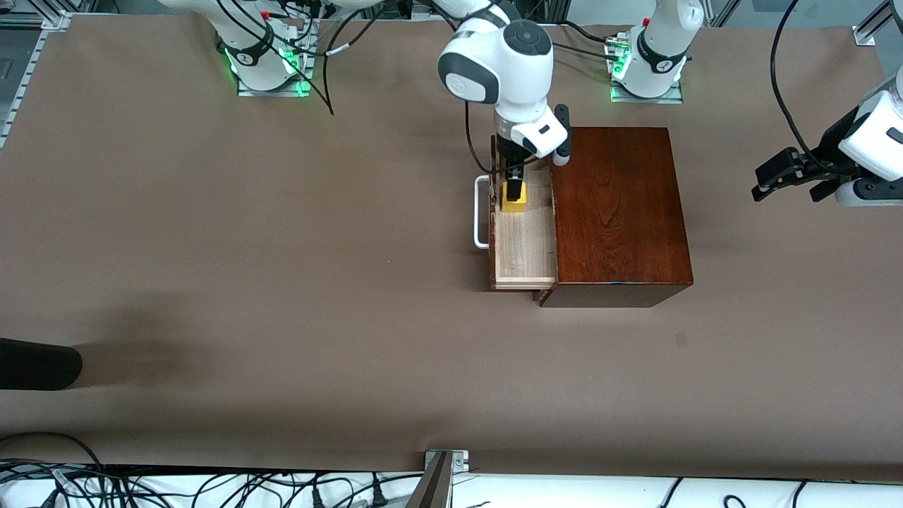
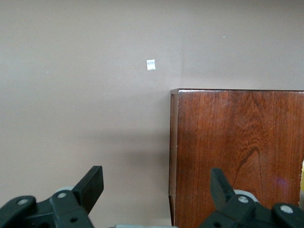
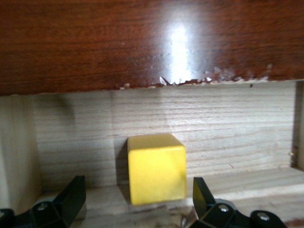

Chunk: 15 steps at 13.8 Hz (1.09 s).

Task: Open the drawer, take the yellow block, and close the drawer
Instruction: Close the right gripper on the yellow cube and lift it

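**Right hand spread around the block in the open drawer**

The right hand (image 1: 513,185) hangs inside the pulled-out drawer (image 1: 522,243), fingers spread and gripping nothing, one either side of the yellow block (image 3: 156,167). The block sits on the pale drawer floor toward the end nearer the robots' edge of the desk (image 1: 211,247). It looks light, rigid and smooth-faced, so a squeeze across two flat opposite sides should hold. The left hand (image 2: 156,190) waits released above the desk by the wooden box (image 1: 617,212), near the left arm's end.
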Motion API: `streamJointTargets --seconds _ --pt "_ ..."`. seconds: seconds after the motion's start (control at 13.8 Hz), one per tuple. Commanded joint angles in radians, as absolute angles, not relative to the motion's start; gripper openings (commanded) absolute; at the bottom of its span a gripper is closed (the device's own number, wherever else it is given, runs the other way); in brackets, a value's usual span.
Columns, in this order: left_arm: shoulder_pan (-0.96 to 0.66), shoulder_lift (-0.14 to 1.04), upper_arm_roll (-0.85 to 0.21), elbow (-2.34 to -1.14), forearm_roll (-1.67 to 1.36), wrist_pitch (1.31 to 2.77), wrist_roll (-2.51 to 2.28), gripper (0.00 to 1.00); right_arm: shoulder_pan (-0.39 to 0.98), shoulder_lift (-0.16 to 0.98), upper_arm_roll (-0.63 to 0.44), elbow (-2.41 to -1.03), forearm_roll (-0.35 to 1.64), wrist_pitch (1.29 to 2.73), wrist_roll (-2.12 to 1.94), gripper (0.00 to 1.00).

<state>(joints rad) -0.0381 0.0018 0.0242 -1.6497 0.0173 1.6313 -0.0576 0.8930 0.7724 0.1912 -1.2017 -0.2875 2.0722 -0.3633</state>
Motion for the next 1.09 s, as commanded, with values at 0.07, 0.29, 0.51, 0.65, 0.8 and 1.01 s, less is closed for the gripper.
streamJointTargets --seconds 0.07,0.29,0.51,0.65,0.8,1.01 --pt "-0.048 0.0 0.031 -1.644 0.008 1.618 -0.052 1.0 0.897 0.824 0.179 -1.124 -0.304 2.068 -0.38 1.0" --pt "-0.048 0.0 0.031 -1.643 0.008 1.618 -0.043 1.0 0.897 0.831 0.179 -1.124 -0.304 2.068 -0.377 1.0" --pt "-0.048 0.0 0.028 -1.643 0.008 1.618 -0.043 1.0 0.899 0.842 0.178 -1.126 -0.304 2.083 -0.371 1.0" --pt "-0.049 0.0 0.026 -1.64 0.009 1.617 -0.043 1.0 0.899 0.847 0.178 -1.126 -0.304 2.085 -0.371 1.0" --pt "-0.049 0.002 0.026 -1.638 0.009 1.617 -0.043 1.0 0.902 0.848 0.172 -1.124 -0.305 2.085 -0.377 0.79" --pt "-0.049 0.002 0.026 -1.638 0.009 1.617 -0.043 1.0 0.908 0.847 0.163 -1.121 -0.313 2.077 -0.379 0.07"
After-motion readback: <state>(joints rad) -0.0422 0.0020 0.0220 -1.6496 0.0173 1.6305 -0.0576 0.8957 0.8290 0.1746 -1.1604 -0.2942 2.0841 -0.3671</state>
